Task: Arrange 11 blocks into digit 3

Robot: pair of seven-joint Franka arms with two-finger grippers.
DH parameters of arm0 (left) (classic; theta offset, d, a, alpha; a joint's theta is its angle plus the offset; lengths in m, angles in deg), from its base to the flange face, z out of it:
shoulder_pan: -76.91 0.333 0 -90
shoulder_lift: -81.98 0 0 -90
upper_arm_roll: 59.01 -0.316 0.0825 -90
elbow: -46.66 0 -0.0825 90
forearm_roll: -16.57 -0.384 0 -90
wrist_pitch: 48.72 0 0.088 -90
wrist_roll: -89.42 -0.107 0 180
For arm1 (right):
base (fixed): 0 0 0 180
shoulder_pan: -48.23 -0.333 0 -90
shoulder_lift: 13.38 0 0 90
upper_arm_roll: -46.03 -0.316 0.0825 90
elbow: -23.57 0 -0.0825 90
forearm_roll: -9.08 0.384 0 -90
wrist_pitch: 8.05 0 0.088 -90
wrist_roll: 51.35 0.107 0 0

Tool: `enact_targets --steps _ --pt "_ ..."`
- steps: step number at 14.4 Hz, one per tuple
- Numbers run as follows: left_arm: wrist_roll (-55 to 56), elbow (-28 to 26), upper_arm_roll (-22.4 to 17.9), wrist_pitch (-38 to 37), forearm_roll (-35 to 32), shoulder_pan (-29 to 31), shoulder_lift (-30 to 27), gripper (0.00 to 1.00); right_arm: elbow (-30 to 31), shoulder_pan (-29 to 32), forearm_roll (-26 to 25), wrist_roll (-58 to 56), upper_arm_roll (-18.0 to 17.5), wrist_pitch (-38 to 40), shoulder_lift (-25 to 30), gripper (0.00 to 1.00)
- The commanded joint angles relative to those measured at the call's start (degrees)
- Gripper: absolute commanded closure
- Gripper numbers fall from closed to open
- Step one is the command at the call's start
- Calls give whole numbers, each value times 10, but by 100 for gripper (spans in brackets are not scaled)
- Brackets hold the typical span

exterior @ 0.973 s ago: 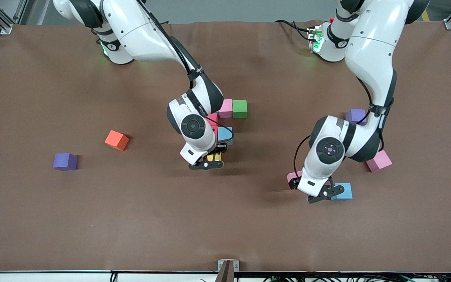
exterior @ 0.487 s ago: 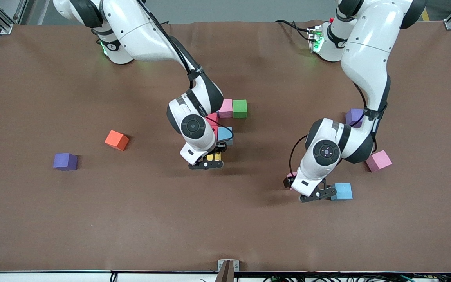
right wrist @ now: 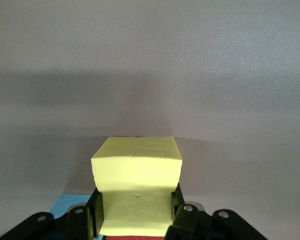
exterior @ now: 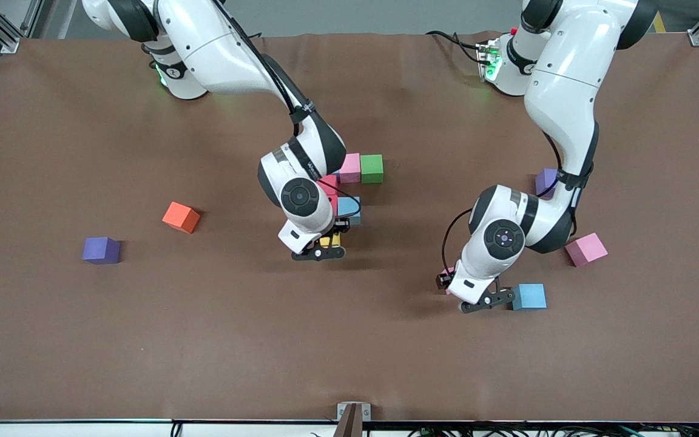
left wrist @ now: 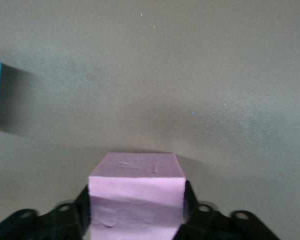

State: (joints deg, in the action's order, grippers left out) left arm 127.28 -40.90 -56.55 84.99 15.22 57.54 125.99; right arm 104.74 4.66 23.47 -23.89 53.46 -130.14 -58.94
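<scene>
Building progress: only a start on the digit 3 (exterior: 349,191) shows mid-table; a pink block (exterior: 350,167) and a green block (exterior: 372,168) touch side by side in the row farthest from the front camera, with red (exterior: 329,184) and light blue (exterior: 349,206) cubes nearer, partly hidden by the right arm.
Right gripper (exterior: 319,252): low at the figure's near edge, fingers clamped on a yellow block (right wrist: 137,187); red and blue cubes sit just beside it in the right wrist view.
Left gripper (exterior: 488,302): toward the left arm's end of the table, fingers closing around a pink cube (left wrist: 136,200); whether it is off the mat is hard to tell.
Left to do: a loose blue block (exterior: 529,296), a pink one (exterior: 586,249) and an orange block (exterior: 181,217) lie well apart from the figure; most cubes seem unplaced.
Orientation: the figure's long axis probably runs toward the front camera, rows crosswise.
Not wanted: purple cubes (exterior: 101,250).
</scene>
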Motion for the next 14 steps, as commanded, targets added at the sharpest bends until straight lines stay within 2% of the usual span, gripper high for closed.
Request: enact_targets --steps 1,5,9,14 --pt "77 -17 11 -4 25 -1 -24 74 31 -5 6 2 1 2 20 52" --pt "235 -30 47 -29 25 -1 -51 76 31 -5 6 0 0 3 19 52" --pt "459 -43 76 -42 25 -11 -58 75 38 -8 6 3 0 3 21 52" --pt "762 -52 76 -38 8 -77 -58 75 44 -10 6 5 0 3 21 52"
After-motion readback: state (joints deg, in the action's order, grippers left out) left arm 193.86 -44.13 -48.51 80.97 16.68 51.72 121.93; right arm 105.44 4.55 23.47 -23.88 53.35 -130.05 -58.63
